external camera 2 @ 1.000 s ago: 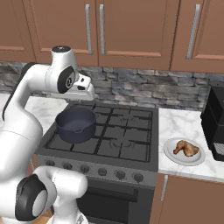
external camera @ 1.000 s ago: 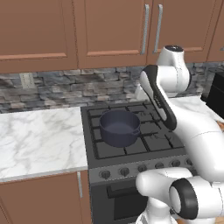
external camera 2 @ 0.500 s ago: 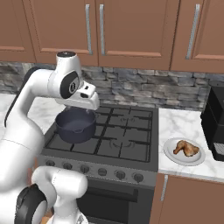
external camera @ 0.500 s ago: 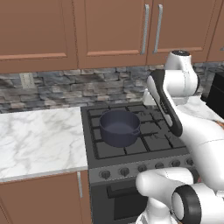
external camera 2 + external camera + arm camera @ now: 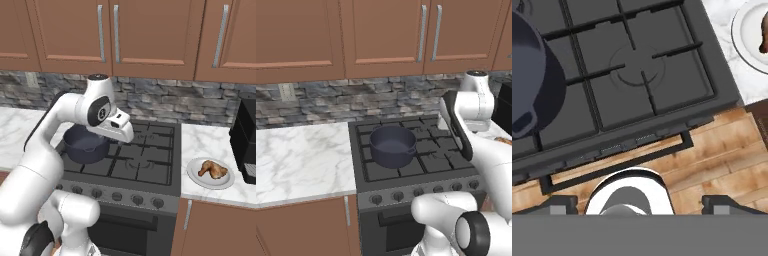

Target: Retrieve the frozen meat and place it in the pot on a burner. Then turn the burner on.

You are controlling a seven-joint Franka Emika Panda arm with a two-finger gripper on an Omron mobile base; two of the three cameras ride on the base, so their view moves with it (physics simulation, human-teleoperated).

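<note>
The pincer (image 5: 636, 206), its tips spread wide and empty, hangs above the cooktop's front burner (image 5: 639, 65), with the pot (image 5: 86, 144) on the left front grate and the frozen meat (image 5: 214, 169) on a white plate (image 5: 196, 176) on the right worktop (image 5: 210, 146).

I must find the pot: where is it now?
In the left base view the pot stands on the cooktop's front left burner, beside the marble counter.

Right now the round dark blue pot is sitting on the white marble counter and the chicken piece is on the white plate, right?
Not quite. The round dark blue-grey pot sits on the black gas cooktop's grate, not on the white marble counter; the left base view shows this. The chicken piece is indeed on the white plate.
</note>
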